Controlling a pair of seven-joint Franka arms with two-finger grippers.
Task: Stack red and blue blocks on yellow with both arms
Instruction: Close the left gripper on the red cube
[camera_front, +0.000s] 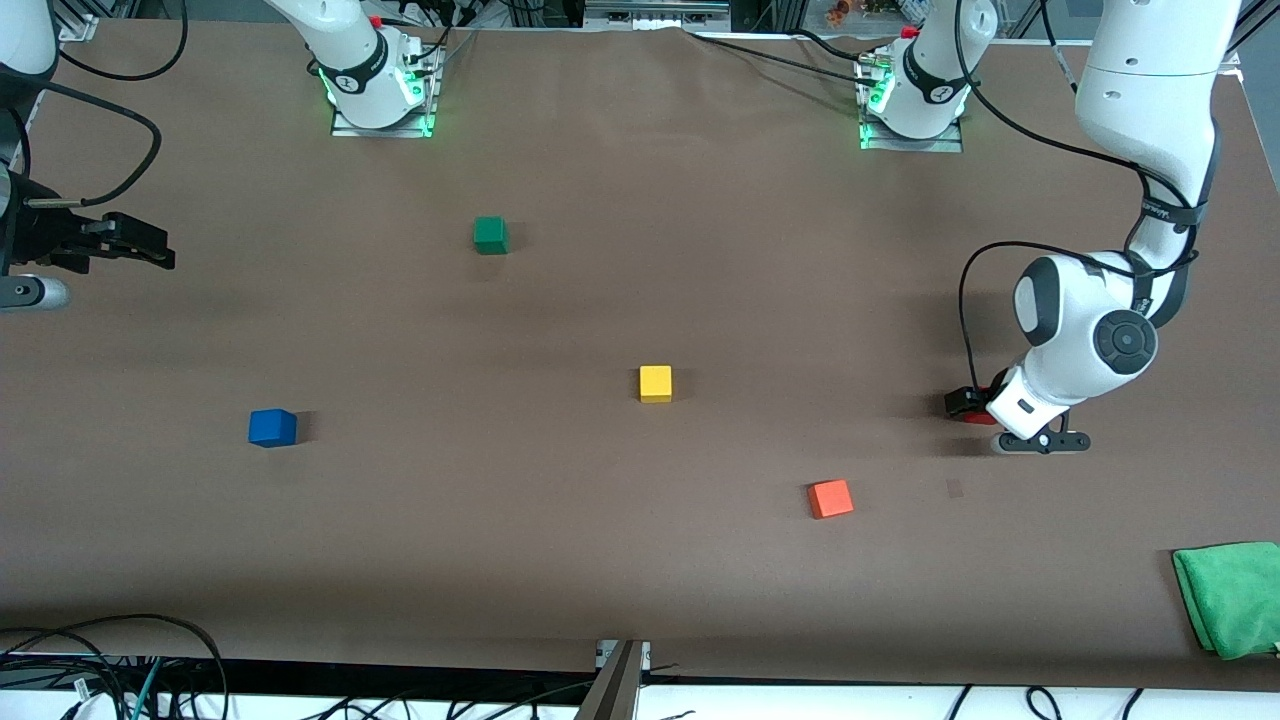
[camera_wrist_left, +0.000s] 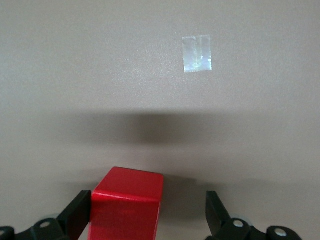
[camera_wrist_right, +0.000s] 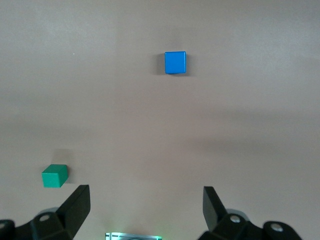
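The yellow cube (camera_front: 656, 383) sits near the middle of the brown worktop (camera_front: 600, 560), plain, matte and bright, resting flat with nothing on top of it. Everything else gets placed from there.

Toward the left arm's end from the yellow cube, the left hand (camera_front: 975, 407) is down low at the worktop, and the red cube (camera_wrist_left: 128, 204) is right between its fingers. It is deep red, matte, with clean edges, sitting on the surface. The fingers stand spread; one finger (camera_wrist_left: 76, 216) is touching or just beside the cube's side, the other has a clear gap to it, so nothing is grasped. In the left wrist view a small patch of clear tape (camera_wrist_left: 197, 53) shows on the worktop past the cube.

Toward the right arm's end from the yellow cube, and slightly nearer to the front camera, lies the blue cube (camera_front: 272, 427), bright blue, matte, the same size, on its own. The right hand (camera_front: 130, 243) hangs in the air over that end of the worktop, fingers released wide, holding nothing.

An orange cube (camera_front: 831, 498) lies nearer to the front camera than the yellow cube, a green cube (camera_front: 490, 235) farther from it, and a green cloth (camera_front: 1232, 597) lies at the worktop's corner at the left arm's end
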